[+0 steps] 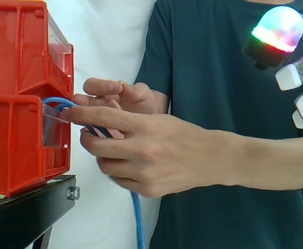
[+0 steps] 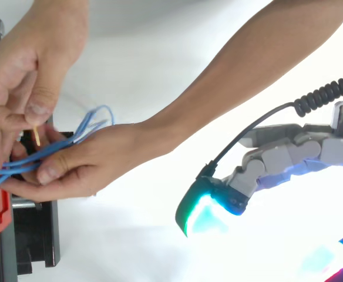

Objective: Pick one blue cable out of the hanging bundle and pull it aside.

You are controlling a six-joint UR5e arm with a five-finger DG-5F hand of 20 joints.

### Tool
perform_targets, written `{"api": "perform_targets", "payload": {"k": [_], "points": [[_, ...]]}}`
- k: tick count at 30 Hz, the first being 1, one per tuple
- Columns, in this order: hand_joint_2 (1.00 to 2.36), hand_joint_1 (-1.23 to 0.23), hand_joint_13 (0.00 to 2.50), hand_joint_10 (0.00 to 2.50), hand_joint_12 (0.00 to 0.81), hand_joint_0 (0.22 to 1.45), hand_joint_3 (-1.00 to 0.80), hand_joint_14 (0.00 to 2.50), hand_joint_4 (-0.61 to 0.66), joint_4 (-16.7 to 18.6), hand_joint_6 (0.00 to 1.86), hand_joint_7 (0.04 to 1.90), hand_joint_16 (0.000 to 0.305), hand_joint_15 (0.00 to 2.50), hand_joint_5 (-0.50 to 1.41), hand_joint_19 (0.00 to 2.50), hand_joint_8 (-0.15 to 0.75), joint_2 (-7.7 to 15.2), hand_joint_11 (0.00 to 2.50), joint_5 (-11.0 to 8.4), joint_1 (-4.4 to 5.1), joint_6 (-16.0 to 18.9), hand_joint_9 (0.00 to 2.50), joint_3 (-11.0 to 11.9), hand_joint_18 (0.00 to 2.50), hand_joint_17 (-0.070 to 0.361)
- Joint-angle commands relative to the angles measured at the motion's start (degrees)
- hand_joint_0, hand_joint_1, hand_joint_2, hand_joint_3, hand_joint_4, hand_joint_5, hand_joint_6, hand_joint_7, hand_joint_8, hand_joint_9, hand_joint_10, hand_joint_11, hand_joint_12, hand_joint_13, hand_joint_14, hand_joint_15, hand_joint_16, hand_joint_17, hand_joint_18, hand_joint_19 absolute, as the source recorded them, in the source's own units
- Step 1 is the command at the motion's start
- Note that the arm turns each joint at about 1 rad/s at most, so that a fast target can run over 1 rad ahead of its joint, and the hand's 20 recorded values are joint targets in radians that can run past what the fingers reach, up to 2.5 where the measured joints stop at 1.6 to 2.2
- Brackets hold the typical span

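Here, stacked red plastic bins [image 1: 16, 129] sit on a black metal stand [image 1: 27, 212] at the left. A bundle of thin blue cables [image 1: 137, 220] comes out of the lower bin, passes between a person's two hands [image 1: 146, 150] and hangs down below them. Well apart at the right, the robot hand [image 2: 283, 154] hovers released, fingers relaxed and holding nothing, its pad [image 2: 204, 214] glowing cyan-green.

2 red bins [image 1: 16, 145] stacked at left on black stand [image 1: 27, 210], bolt [image 1: 73, 193] at stand's front end. Person in dark teal shirt [image 1: 219, 67] beside bins, before white curtain [image 1: 107, 41].
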State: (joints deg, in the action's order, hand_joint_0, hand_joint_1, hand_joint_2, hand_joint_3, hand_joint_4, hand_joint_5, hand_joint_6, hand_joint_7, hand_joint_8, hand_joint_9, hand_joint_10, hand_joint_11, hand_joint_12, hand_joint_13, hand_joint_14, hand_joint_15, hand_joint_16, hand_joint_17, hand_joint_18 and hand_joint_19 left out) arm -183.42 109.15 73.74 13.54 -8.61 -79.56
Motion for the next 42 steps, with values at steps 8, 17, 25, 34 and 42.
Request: {"api": "perform_targets", "payload": {"k": [8, 17, 25, 34, 42], "points": [[1.0, -0.58, 0.54, 0.01, 0.269, 0.5, -0.43, 0.01, 0.06, 0.08, 0.5, 0.73, 0.022, 0.25, -0.24, 0.22, 0.214, 0.01, 0.32, 0.0, 0.0, 0.0, 0.66, 0.02, 0.08, 0.049], [1.01, -0.58, 0.57, 0.01, 0.276, 0.5, -0.44, 0.01, 0.08, -0.01, 0.5, 0.75, 0.022, 0.25, -0.23, 0.22, 0.218, 0.01, 0.31, 0.0, 0.0, 0.0, 0.66, -0.07, 0.11, 0.05], [1.01, -0.59, 0.38, 0.0, 0.235, 0.5, -0.44, 0.0, 0.03, -0.01, 0.5, 0.62, 0.021, 0.02, -0.25, 0.18, 0.173, 0.01, 0.0, 0.0, 0.0, 0.0, 0.36, 0.02, 0.07, 0.048], [1.01, -0.59, 0.29, 0.0, 0.222, 0.5, -0.44, 0.0, -0.02, -0.01, 0.5, 0.56, 0.021, 0.0, -0.27, 0.13, 0.166, 0.01, 0.0, 0.0, 0.0, 0.0, 0.24, 0.02, 0.02, 0.047], [1.01, -0.59, 0.26, 0.0, 0.192, 0.5, -0.44, 0.0, 0.03, -0.01, 0.5, 0.6, 0.018, 0.0, -0.26, 0.04, 0.226, 0.01, 0.0, 0.0, 0.0, 0.0, 0.35, 0.02, 0.0, 0.04]]}}
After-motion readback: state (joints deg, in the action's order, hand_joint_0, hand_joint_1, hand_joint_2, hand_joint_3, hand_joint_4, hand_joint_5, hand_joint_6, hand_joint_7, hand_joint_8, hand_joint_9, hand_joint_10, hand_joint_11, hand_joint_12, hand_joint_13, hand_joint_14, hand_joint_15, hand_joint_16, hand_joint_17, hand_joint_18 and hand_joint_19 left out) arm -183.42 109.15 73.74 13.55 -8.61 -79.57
